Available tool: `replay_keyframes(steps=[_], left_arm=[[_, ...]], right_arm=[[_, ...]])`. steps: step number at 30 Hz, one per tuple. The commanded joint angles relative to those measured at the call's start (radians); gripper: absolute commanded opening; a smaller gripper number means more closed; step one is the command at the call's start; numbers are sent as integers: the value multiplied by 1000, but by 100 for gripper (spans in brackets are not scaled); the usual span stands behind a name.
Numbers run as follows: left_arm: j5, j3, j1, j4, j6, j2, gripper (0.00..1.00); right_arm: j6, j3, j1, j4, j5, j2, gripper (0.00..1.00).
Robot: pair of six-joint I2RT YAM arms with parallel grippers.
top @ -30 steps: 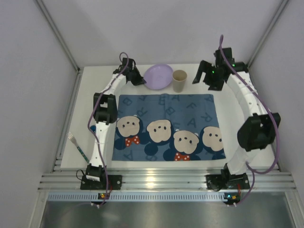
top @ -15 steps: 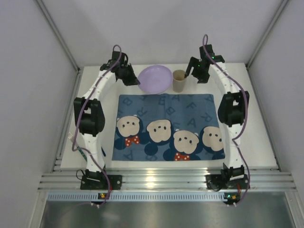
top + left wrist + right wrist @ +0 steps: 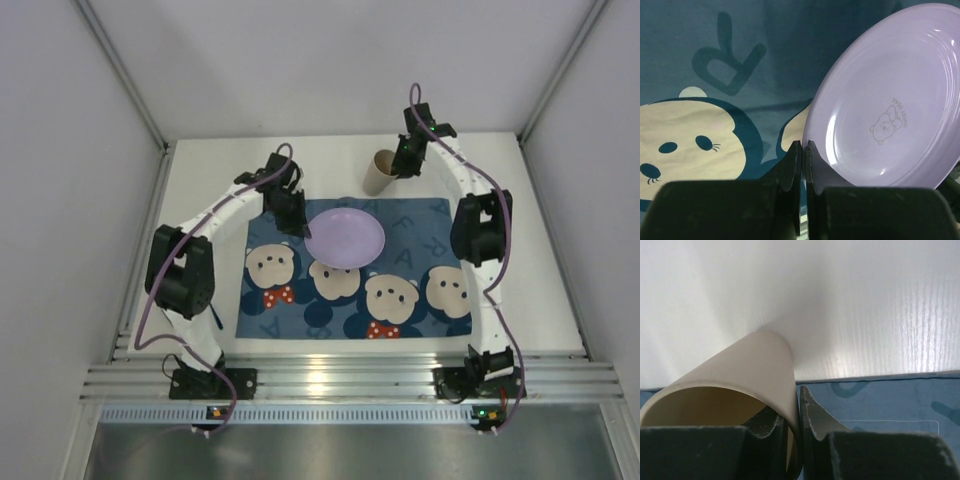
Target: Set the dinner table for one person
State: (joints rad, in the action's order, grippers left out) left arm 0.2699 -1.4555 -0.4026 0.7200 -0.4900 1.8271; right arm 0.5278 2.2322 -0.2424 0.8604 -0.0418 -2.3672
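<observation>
Status: the left gripper (image 3: 802,150) has both fingers pressed together on the near rim of the purple plate (image 3: 890,100), a thin edge pinch. The plate sits tilted over the blue placemat (image 3: 350,290); cannot tell whether its far edge touches the cloth. The right gripper (image 3: 799,405) has one finger inside and one outside the beige cup (image 3: 740,380) and is clamped on the wall near the lip. The cup is at the far edge of the mat, on the white dinner table (image 3: 200,170), which lies under everything and shows bare around the mat. Risk 1: an edge pinch gives little hold vs. plate weight, so the plate may pivot or slip out if moved fast or released while tilted, and could then slide off-centre. Risk 2: a plate dragged on the cloth may bunch the mat. Risk 3: a one-wall grip can ovalise or tip the cup; a lift w/ sideways pull may topple it. Risk 4: both arms work near the mat's far half, so a cup path toward the plate could cause contact. Rec.: lower the plate flat before opening; lift the cup straight up.
</observation>
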Motion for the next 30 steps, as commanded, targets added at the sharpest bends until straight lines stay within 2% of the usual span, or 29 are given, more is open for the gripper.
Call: replay_keyframes(steps=[1, 6, 11, 16, 20, 21, 23, 25, 27, 30], left_arm=[[-32, 12, -27, -5, 11, 41, 0], [-38, 33, -64, -39, 18, 100, 0], [-63, 79, -77, -65, 22, 173, 0], [-110, 129, -81, -65, 16, 195, 0], [-113, 139, -82, -65, 7, 170, 26], [-116, 141, -82, -65, 4, 161, 40], [-127, 142, -84, -54, -7, 137, 50], [-133, 136, -85, -44, -12, 113, 64], [-147, 132, -87, -19, -12, 88, 98], [-169, 121, -87, 15, -12, 46, 98]], right_arm=[[-18, 35, -3, -1, 37, 51, 0], [-44, 44, 0, 20, 63, 120, 0], [-63, 26, 9, 104, 106, 284, 0], [-69, -135, 12, 155, 161, 485, 0], [-74, -285, 12, 198, 256, 560, 0], [-71, -325, 20, 187, 270, 572, 0], [-66, -414, 32, 160, 267, 597, 0], [-63, -469, 32, 138, 282, 603, 0], [-63, -532, 34, 112, 283, 603, 0], [-63, -609, 35, 40, 272, 603, 0]])
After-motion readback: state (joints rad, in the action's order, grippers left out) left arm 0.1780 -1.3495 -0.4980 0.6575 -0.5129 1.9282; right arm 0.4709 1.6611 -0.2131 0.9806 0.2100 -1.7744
